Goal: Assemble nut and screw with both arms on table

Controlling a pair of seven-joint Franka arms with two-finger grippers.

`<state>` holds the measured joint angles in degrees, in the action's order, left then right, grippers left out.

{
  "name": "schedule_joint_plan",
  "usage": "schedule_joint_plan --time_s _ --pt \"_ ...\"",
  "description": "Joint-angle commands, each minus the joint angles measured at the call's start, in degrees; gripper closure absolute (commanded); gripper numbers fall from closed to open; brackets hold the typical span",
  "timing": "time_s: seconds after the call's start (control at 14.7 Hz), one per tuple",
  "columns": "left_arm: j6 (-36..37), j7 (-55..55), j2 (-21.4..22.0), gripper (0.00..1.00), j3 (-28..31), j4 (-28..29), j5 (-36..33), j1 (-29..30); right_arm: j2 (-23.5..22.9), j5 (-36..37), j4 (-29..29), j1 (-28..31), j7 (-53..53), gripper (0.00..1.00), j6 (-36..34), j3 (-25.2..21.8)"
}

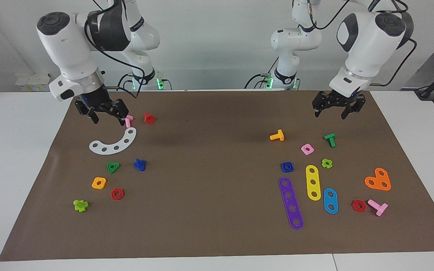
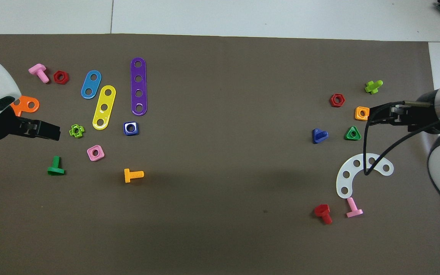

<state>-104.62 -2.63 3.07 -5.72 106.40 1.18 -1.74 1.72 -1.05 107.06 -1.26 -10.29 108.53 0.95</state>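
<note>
The dark blue square nut (image 1: 287, 166) (image 2: 131, 128) lies flat on the brown mat (image 1: 209, 180) toward the left arm's end, beside the purple strip. Toward the right arm's end of the table (image 1: 21, 150), the dark blue screw (image 1: 140, 164) (image 2: 319, 135) rests on the mat beside a green triangular nut. My left gripper (image 1: 330, 114) (image 2: 54, 131) hangs open and empty over the mat's left end, apart from the nut. My right gripper (image 1: 108, 119) (image 2: 372, 116) hangs open and empty over the mat by an orange nut, apart from the screw.
Around the nut lie a purple strip (image 1: 291, 203), yellow strip (image 1: 313, 182), light-blue strip (image 1: 330, 200), pink nut (image 1: 307, 149), orange bolt (image 1: 277, 136) and green bolt (image 1: 330, 139). Near the screw lie a white arc (image 1: 114, 142), green nut (image 1: 113, 167), orange nut (image 1: 99, 183) and red pieces.
</note>
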Motion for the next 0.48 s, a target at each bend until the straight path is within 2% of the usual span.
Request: schedule_joint_plan --time_s 0.0,0.27,0.41 --pt "-6.19 3.14 -0.86 0.01 0.62 4.08 1.19 -0.98 0.31 -1.32 6.13 0.12 2.47 0.01 7.11 0.10" --pt "-13.22 12.89 -6.57 0.03 0.62 4.52 1.36 -3.52 -5.57 -1.24 8.07 0.04 4.14 0.03 14.06 0.19" --pt "-16.47 18.77 -6.67 0.03 0.62 6.44 1.37 -3.71 -8.39 -1.23 8.16 -0.23 4.14 0.03 17.31 0.19"
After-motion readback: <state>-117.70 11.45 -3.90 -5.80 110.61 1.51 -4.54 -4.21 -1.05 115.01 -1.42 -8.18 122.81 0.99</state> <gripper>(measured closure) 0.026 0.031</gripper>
